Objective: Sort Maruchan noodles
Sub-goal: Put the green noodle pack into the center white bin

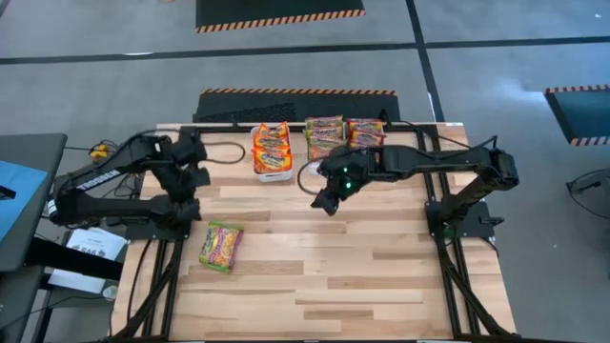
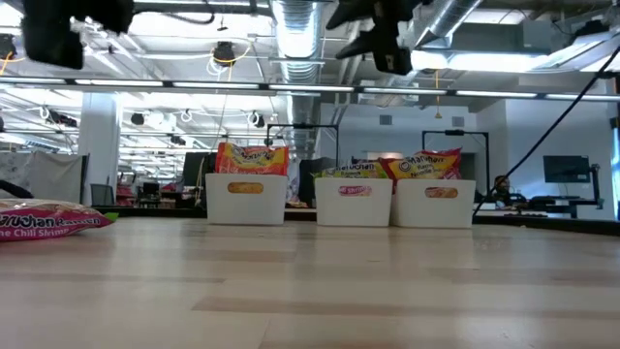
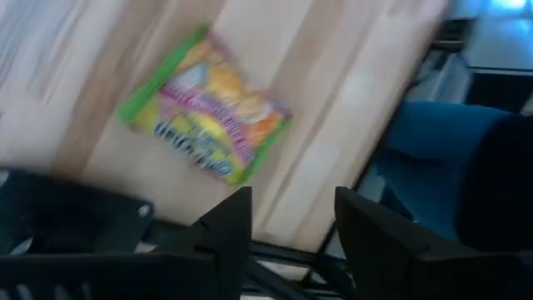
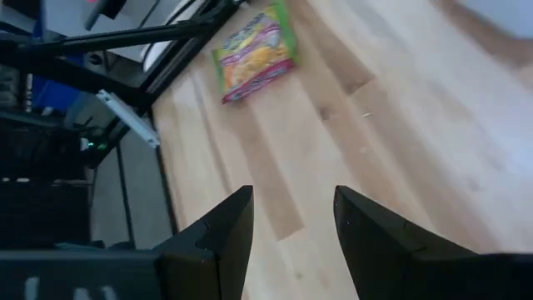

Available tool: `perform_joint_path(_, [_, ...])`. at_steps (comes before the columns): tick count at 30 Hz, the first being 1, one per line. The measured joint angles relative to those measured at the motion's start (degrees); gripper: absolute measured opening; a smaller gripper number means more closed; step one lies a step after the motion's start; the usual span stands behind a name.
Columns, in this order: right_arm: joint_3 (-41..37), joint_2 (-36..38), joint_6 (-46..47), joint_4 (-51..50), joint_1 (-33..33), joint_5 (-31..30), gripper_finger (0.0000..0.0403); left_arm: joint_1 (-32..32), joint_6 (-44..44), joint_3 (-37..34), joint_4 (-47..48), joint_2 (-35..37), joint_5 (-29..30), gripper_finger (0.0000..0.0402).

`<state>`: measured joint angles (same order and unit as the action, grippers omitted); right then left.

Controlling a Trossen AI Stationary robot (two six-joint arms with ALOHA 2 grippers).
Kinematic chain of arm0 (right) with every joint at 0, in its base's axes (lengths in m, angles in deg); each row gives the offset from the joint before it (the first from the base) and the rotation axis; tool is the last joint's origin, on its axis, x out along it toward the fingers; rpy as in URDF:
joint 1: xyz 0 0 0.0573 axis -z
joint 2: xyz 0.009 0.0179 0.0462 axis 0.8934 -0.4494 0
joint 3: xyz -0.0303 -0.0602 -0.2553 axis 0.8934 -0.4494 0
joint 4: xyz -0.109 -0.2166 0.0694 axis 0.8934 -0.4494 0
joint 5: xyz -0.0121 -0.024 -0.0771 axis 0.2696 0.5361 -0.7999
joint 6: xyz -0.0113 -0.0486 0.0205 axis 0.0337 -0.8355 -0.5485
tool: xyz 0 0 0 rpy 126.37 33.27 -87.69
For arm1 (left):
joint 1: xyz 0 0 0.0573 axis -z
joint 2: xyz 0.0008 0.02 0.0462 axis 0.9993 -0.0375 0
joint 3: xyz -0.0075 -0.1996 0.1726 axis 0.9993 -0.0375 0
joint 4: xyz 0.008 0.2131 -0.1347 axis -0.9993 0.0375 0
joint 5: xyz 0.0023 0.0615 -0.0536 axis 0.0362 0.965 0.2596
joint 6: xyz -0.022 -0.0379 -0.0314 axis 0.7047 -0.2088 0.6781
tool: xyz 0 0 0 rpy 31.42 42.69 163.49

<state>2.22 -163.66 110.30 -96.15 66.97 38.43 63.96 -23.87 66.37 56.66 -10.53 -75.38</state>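
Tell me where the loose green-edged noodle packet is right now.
In the high view the green-edged noodle packet lies flat on the table, on its left side, alone, just in front of the left arm's base and well away from the three white bins at the far edge.

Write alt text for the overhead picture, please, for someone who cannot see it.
One green-edged noodle packet lies alone on a wooden table, with two dark robot arms raised over it. Three white bins of sorted packets line the far edge.
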Motion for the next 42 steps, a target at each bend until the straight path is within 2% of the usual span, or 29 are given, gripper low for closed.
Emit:
perform_joint_path(5, [0.0,0.0,2.8,2.6,-4.2,-3.4,0.0193,1.4,9.6,-9.9,-1.6,3.8,7.7,0.0177])
perform_joint_path(10, [0.0,0.0,3.4,3.5,-6.6,-5.7,0.0193,1.4,18.4,-20.1,-10.0,9.2,7.5,0.0178])
perform_joint_path(19, [0.0,0.0,4.0,3.5,-8.5,-5.9,0.0193,1.5,27.7,-20.3,-14.3,14.0,15.0,0.0178])
perform_joint_path(24, [0.0,0.0,3.9,3.5,-8.5,-7.2,0.0193,1.5,27.8,-20.5,-16.8,13.5,15.8,0.0178])
perform_joint_path(26, [0.0,0.0,3.9,3.5,-8.5,-7.2,0.0193,1.5,25.6,-20.6,-21.8,12.7,16.0,0.0178])
perform_joint_path(30, [0.0,0.0,3.5,3.4,-8.4,-7.3,0.0193,1.3,21.8,-20.7,-24.4,10.6,15.9,0.0178])
perform_joint_path(37, [0.0,0.0,3.3,3.3,-8.5,-7.2,0.0193,1.3,18.7,-20.6,-26.5,2.4,15.8,0.0178])
perform_joint_path(42, [0.0,0.0,3.1,3.2,-8.5,-7.2,0.0193,2.0,13.1,-20.6,-28.3,-3.4,12.3,0.0178])
